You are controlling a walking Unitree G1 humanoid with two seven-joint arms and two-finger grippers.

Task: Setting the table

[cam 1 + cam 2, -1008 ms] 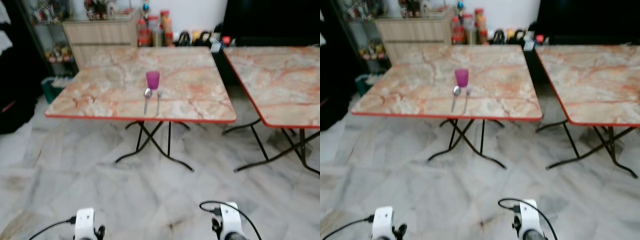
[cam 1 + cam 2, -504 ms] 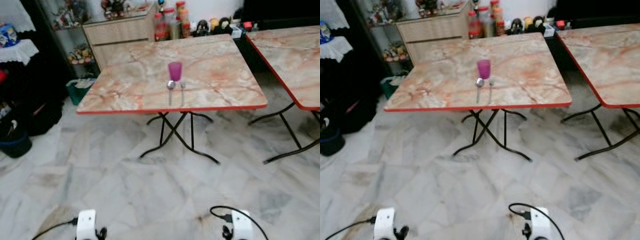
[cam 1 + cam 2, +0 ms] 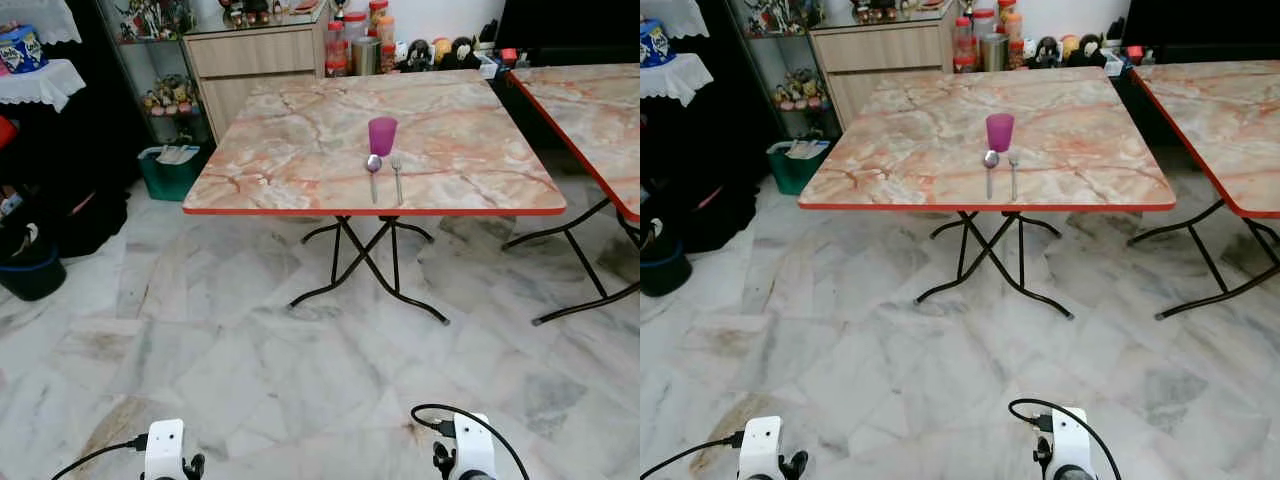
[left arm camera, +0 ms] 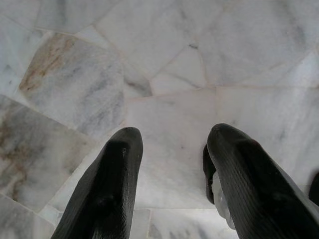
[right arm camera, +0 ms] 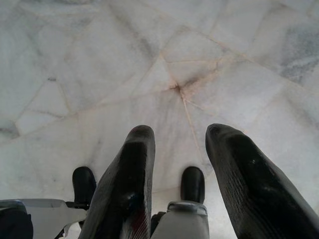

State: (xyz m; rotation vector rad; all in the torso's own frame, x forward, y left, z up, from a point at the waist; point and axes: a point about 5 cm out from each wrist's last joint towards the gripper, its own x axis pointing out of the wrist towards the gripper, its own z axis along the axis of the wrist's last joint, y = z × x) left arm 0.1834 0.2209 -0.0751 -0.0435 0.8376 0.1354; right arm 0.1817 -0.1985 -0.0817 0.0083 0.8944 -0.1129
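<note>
From the head views, the purple cup (image 3: 382, 135) stood on the marble table (image 3: 280, 160), with the spoon (image 3: 373, 173) and fork (image 3: 397, 174) just before it, well ahead. At the wrists, the left pincer (image 4: 172, 164) and right pincer (image 5: 179, 159) hung parted and empty over the floor (image 5: 99, 59). Approaching squarely before reaching seemed wise.

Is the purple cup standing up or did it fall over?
Standing up. The purple plastic cup sits upright on the marble-patterned table, its open rim facing up, just behind a metal spoon and metal fork.
</note>
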